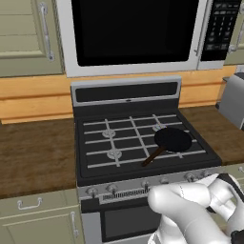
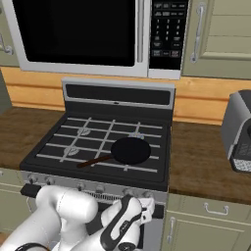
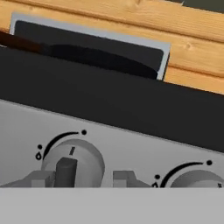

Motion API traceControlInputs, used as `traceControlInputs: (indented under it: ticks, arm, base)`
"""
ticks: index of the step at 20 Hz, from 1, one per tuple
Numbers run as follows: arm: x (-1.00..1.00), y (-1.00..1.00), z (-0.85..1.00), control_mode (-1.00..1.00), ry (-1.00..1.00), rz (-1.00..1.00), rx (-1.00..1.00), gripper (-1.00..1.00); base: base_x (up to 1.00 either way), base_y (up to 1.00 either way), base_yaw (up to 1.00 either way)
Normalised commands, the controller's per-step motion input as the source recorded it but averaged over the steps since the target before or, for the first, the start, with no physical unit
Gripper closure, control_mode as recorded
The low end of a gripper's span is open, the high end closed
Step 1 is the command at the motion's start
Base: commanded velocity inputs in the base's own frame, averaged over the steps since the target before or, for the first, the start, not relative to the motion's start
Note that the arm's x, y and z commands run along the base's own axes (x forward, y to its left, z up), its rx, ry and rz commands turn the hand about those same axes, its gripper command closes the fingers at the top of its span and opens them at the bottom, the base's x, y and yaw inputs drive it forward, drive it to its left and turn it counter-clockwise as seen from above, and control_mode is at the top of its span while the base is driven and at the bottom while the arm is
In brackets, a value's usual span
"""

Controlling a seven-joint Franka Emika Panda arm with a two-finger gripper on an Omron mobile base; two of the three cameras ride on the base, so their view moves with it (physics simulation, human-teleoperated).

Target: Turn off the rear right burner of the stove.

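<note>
1. My gripper (image 3: 78,178) sits at the silver front strip (image 3: 131,144) of the stove (image 1: 138,138), low at 6 o'clock in the hand view.
2. My two finger tips (image 3: 41,179) stand apart, one on each side of a grey knob (image 3: 72,162). The knob's raised bar lies between them.
3. I cannot tell whether the tips press on the knob or only flank it; the hand is partly spread, not closed flat.
4. A second knob (image 3: 197,179) lies at 4 o'clock in the hand view, apart from my fingers.
5. In the left base view my white arm (image 1: 190,209) is just below the right end of the knob row, at 5 o'clock.
6. The rear right burner (image 1: 157,127) is at the back right of the cooktop, under the light grey grate bars, just behind the frying pan (image 1: 172,139).
7. In the right base view a faint blue glow shows at that burner.
8. The pan rests on the front right grate, with its brown handle (image 1: 153,156) pointing toward 7 o'clock.
9. A microwave (image 1: 133,33) hangs above the stove at 12 o'clock.
</note>
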Motion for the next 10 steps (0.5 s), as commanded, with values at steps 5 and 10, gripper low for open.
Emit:
traceControlInputs:
  ticks: [5,10]
  arm:
    - [0.01,-0.05,0.1,-1.0,0.04,-0.02,0.09,1.0]
    - [0.0,0.0,0.0,-1.0,0.0,0.0,0.0,1.0]
  base:
    - [0.0,0.0,0.0]
    - [0.0,0.0,0.0]
